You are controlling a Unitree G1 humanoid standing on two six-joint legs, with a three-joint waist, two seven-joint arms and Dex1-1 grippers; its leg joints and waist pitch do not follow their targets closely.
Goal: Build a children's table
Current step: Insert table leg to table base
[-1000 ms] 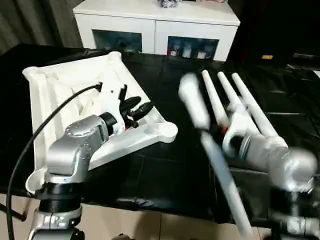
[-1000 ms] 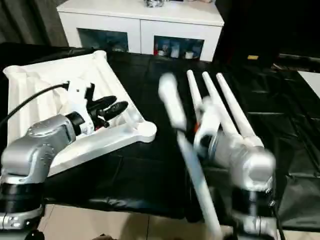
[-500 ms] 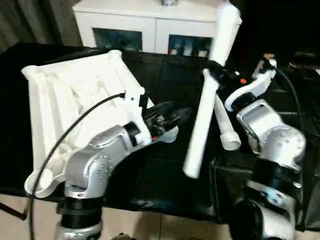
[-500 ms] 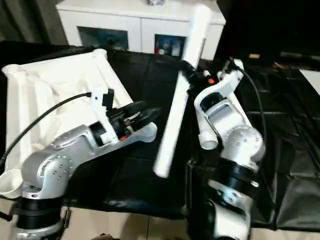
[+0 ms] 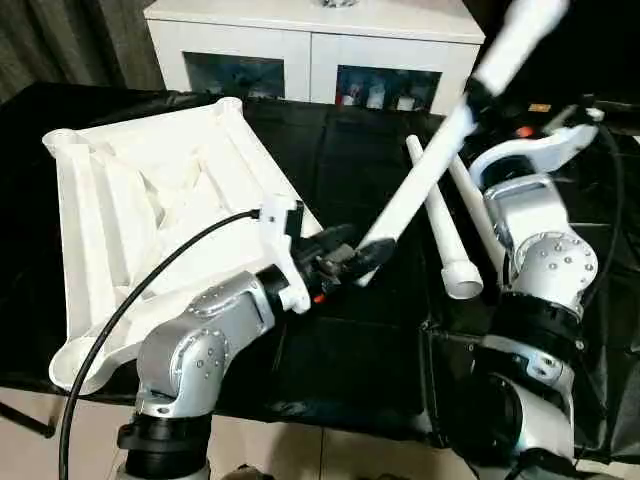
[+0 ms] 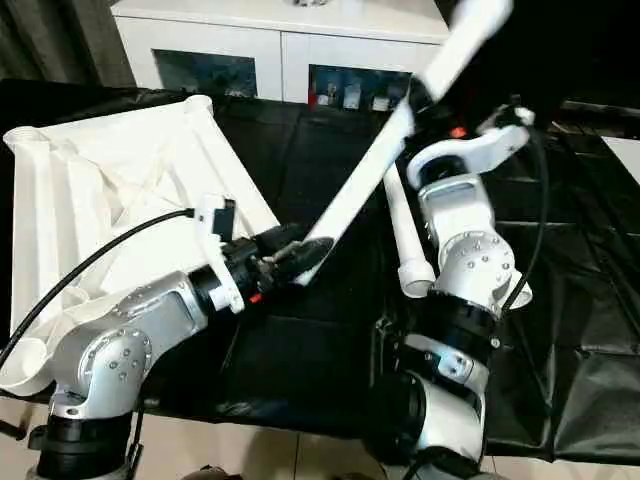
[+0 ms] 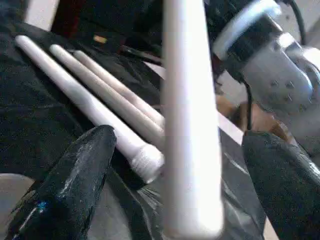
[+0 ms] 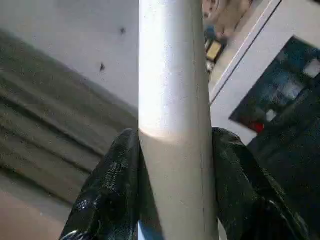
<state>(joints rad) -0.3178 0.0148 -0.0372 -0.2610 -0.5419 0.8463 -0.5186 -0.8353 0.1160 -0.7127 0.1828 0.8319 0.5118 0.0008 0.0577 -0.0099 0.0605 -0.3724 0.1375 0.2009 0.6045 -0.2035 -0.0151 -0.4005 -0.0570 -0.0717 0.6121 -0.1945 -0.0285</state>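
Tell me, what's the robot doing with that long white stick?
It's building a little table. The right pincer grips one leg slanted in the air, its lower end between the open fingers of the left pincer. Three more legs lie on the black cloth. The top lies upside down to the robot's left, with no legs in it yet.

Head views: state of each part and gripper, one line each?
table top: upside down, ribbed side up, no legs fitted
held leg: tilted, in the air
right gripper: shut on held leg
left gripper: open around the leg's lower end
spare legs: lying flat
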